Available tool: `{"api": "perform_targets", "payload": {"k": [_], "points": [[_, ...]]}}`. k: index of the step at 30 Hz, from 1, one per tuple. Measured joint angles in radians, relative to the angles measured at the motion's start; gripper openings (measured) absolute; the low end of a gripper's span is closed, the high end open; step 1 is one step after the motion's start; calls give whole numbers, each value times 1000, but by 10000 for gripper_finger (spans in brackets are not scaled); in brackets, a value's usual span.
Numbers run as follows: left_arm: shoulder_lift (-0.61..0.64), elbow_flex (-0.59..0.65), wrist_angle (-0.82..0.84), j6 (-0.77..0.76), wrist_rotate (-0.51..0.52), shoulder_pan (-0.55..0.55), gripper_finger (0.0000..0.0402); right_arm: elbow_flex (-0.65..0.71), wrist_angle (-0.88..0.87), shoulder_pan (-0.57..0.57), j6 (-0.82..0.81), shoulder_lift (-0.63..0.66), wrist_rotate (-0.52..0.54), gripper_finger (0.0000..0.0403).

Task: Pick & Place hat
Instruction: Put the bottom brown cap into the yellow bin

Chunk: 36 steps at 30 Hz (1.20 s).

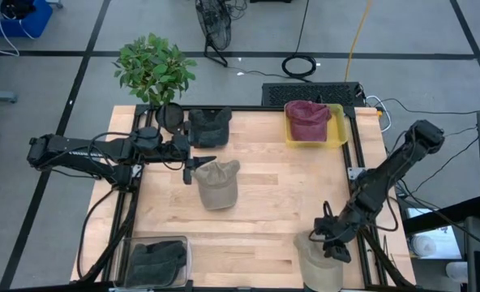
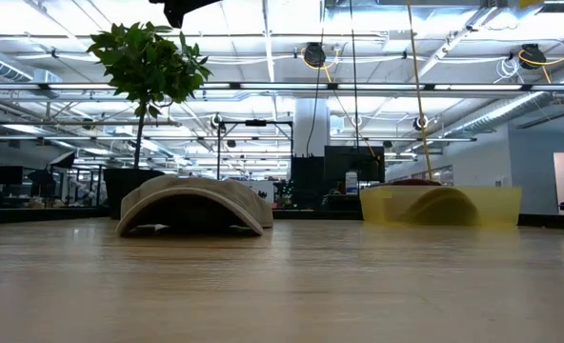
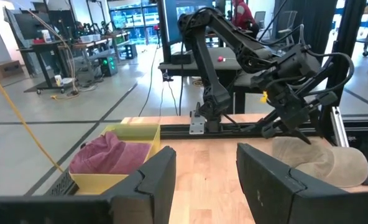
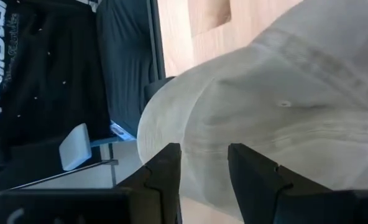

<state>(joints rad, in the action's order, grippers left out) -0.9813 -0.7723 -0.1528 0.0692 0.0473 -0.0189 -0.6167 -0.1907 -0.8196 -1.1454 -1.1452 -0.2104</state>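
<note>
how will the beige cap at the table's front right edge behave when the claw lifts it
The beige cap is probably light and floppy: its cloth crown shows soft creases in the right wrist view. It hangs partly over the table edge, so a nudge may tip it off. The right claw, open above it, should grip fabric without slipping.

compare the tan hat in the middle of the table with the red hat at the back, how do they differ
The tan hat lies straight on the bare wooden table, near the middle; the red hat sits inside a yellow bin at the far edge. The tan hat lies well below the level of the left gripper; the red hat has no gripper near it. The right gripper is at a third, pale hat. Both are soft caps, and neither is gripped.
</note>
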Motion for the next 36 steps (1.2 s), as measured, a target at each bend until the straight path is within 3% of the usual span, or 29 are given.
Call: {"api": "perform_targets", "payload": {"k": [24,36], "points": [[0,0,0,-69,5,1,172,0,84,-73,-74,-176,0,143],[0,0,1,-67,5,1,172,0,104,-69,-70,-227,-5,97]]}}
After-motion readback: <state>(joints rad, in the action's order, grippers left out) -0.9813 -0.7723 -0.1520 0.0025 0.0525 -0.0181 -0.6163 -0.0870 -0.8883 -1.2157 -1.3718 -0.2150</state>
